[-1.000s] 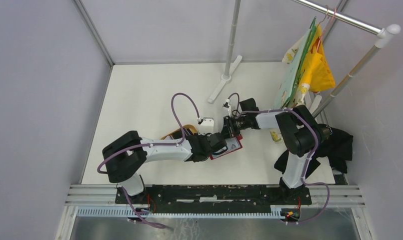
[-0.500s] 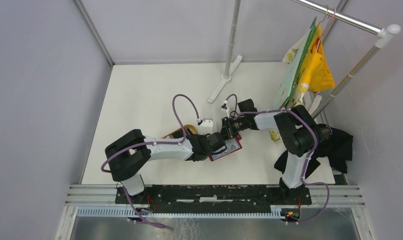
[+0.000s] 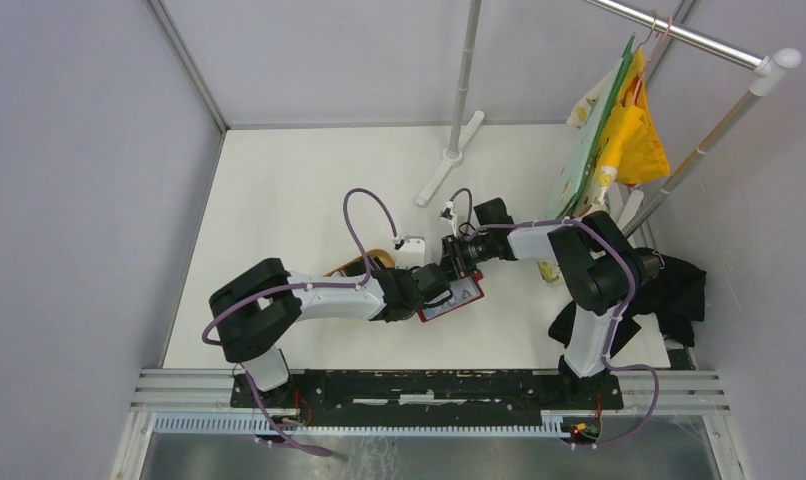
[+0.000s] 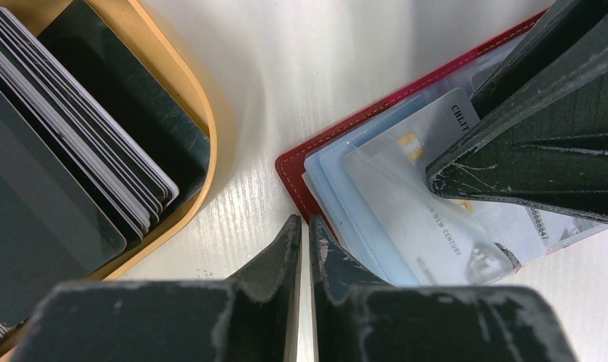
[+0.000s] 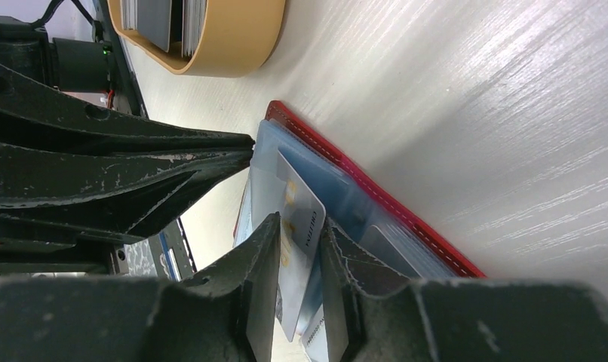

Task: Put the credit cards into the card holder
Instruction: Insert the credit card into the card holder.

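Worktop (image 3: 299, 190): white, with both arms reaching in to meet near its middle.
Card holder (image 3: 463, 296): red, lying open and flat near the middle of the worktop, a little toward the near edge; grey-blue pocket panels face up inside a stitched red border.
Tray (image 3: 362, 264): oval, tan wood, just left of the card holder, with a strip of bare worktop between the two.
Credit cards (image 4: 75, 151): black and pale ones packed side by side in the tray.
Pale credit card (image 5: 305, 207): partly tucked into a pocket of the card holder, its printed end and gold chip sticking out.
Left gripper (image 4: 301, 226): jaws all but together with only a thin slit between; tips set at the card holder's corner nearest the tray, against the edge of the pocket panels.
Right gripper (image 5: 299, 222): jaws a little apart, the pale credit card's face showing in the gap; tips low over that card, contact hard to judge from this angle.
Spacing: the two grippers tip to tip over the card holder, close together.
Rack (image 3: 679, 35): metal rail at the far right corner, yellow cloth (image 3: 639, 140) hanging from it.
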Robot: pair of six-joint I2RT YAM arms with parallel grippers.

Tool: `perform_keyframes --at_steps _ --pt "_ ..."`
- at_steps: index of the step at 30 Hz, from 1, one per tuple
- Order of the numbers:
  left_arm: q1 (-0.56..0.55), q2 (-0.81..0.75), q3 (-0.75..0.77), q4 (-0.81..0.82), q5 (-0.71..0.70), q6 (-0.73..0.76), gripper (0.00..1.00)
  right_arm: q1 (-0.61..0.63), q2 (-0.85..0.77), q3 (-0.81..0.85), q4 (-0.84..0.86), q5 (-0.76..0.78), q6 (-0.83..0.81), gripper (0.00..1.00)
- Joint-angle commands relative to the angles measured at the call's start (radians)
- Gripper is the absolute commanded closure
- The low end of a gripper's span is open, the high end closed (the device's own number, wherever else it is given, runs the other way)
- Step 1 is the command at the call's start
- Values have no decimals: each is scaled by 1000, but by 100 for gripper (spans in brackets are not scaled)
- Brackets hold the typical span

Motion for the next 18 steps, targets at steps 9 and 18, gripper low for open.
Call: perform_keyframes --at_steps 9,18 --pt "8 -52 -47 26 35 -24 88 8 -35 16 -31 44 -36 67" --pt "7 -110 -86 24 75 -3 89 9 -55 -15 3 67 -6 63"
